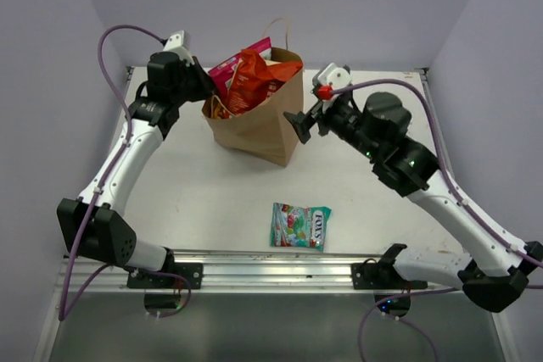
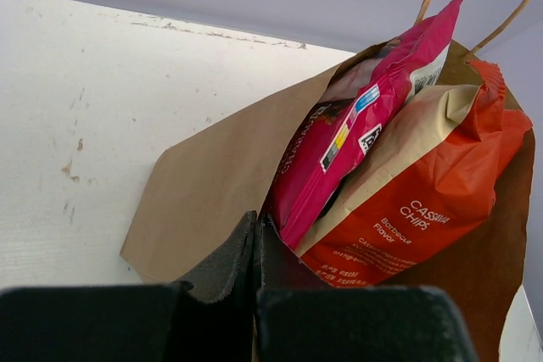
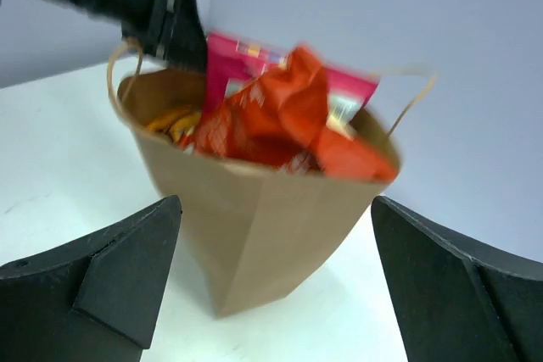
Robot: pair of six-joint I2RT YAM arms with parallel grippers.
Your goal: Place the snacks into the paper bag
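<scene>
teal packet (image 1: 300,225) lies flat on the counter (image 1: 212,192), back and down from the empty, wide-open right claw (image 1: 299,125), long axis sideways; left claw (image 1: 202,84) pinches bag (image 1: 254,133) rim.

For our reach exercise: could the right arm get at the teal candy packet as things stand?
Probably yes. The teal candy packet lies alone on the table with nothing over it, and the right arm, by the paper bag, has its jaws open and empty.

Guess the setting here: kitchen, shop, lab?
Probably a lab robot cell: a white table boxed in by bare lilac walls, with the left arm and right arm bolted to a metal rail at its near edge.
</scene>
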